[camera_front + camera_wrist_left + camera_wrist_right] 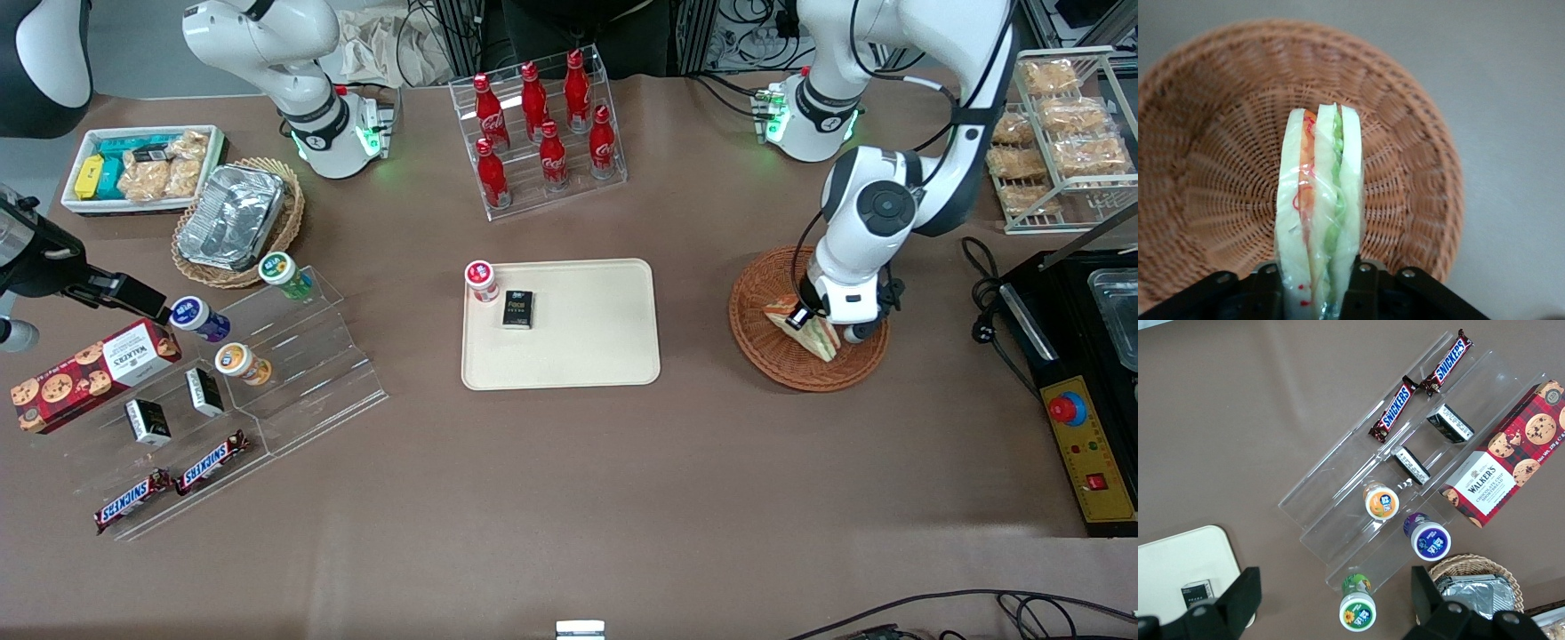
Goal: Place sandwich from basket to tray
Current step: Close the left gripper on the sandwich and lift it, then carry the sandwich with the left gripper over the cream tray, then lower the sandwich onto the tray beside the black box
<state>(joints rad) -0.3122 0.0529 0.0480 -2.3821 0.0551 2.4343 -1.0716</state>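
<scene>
My gripper (1317,293) is clamped on the sandwich (1319,213), its filling edge facing up, just above the basket (763,298). From the basket, the tray (591,342) lies toward the parked arm, holding a black box (517,309) and a small jar (481,280).

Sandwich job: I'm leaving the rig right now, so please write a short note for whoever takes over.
Gripper: over the basket, shut on the sandwich, a finger against each bread face.
Sandwich: upright, filling edge showing; whether it is lifted clear of the weave cannot be told.
Tray: toward the parked arm's end of the table from the basket; it already holds a small red-capped jar and a black packet, with bare space beside them.
Done: the grasp.
Left: carry the sandwich to the tray, set it on bare space, release.
</scene>
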